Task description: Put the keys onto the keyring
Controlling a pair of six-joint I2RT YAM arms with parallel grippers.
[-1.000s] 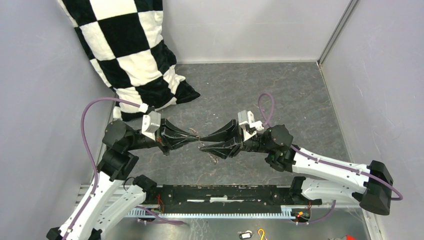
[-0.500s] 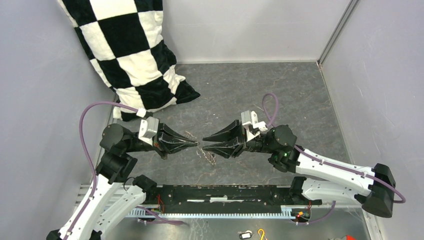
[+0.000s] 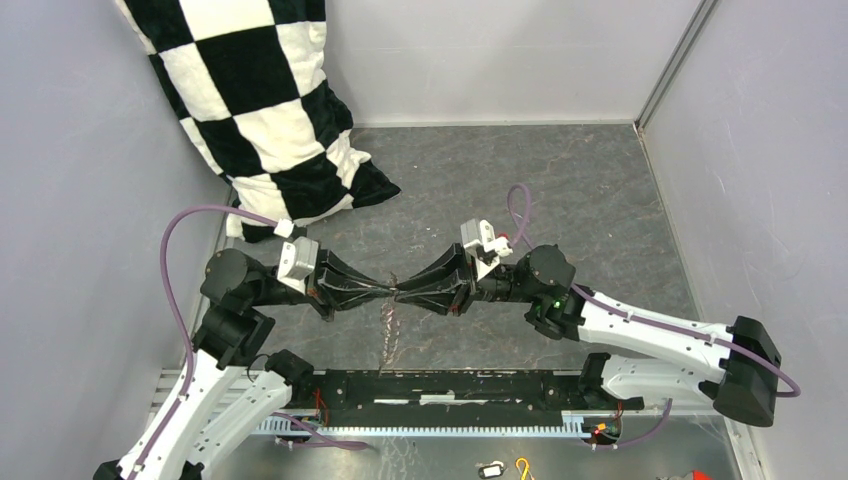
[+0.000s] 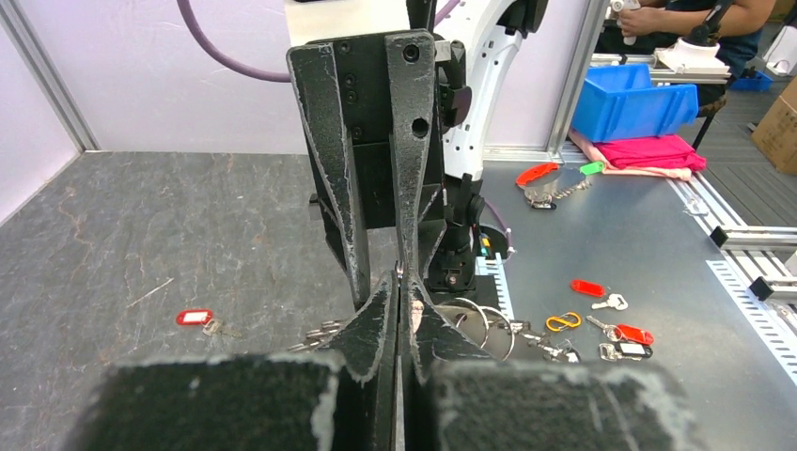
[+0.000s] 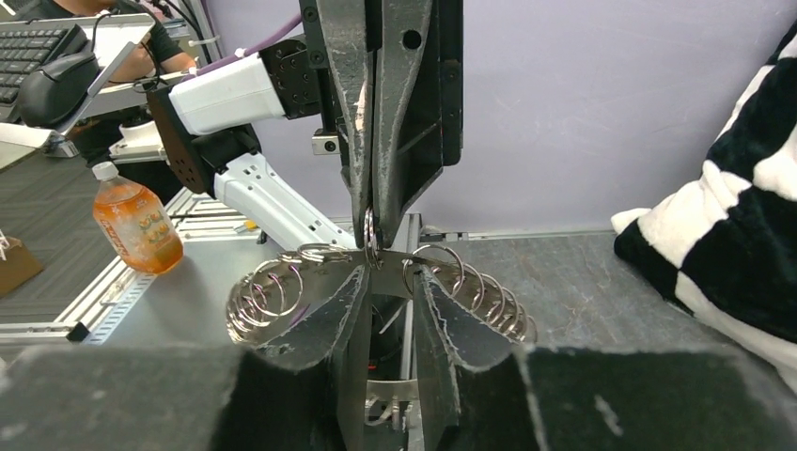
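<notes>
Threading not begun | left gripper (image 3: pixel 388 289) pressed together on keyring (image 5: pixel 489 299), hung above table (image 3: pixel 560 180) near-edge middle | right gripper (image 3: pixel 408 292) narrowly spread astride it, grip unconfirmed | red-headed key (image 4: pixel 195 318) loose on table | no key seen on the ring.

bright even overhead light, soft faint shadows, no harsh glare, top view crisp, right gripper (image 5: pixel 388 277) kinda fuzzy up close
</notes>
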